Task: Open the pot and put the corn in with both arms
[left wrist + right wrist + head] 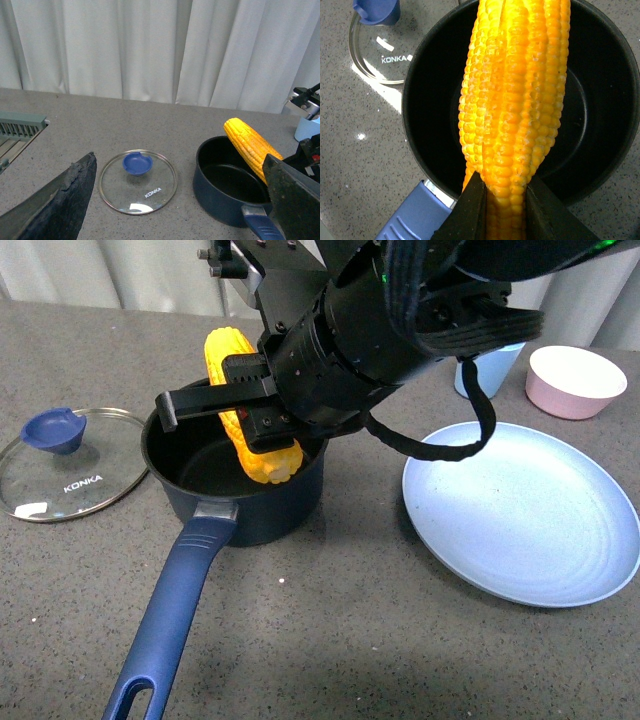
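The navy pot [190, 495] stands open near the table's middle, its long blue handle [170, 625] pointing to the front. Its glass KONKA lid [70, 462] with a blue knob lies flat on the table to the pot's left. My right gripper [250, 410] is shut on the yellow corn [262, 455] and holds it tilted over the pot, lower end inside the rim. The right wrist view shows the corn [512, 95] between the jaws above the black interior [590, 100]. My left gripper [185, 200] is open and empty, above the table, with lid [137, 181] and pot [225, 185] below it.
A large pale blue plate [520, 510] lies right of the pot. A pink bowl [575, 380] and a pale blue cup [490, 368] stand at the back right. White curtains hang behind the table. A grey vent-like grille [20, 131] shows at the left in the left wrist view.
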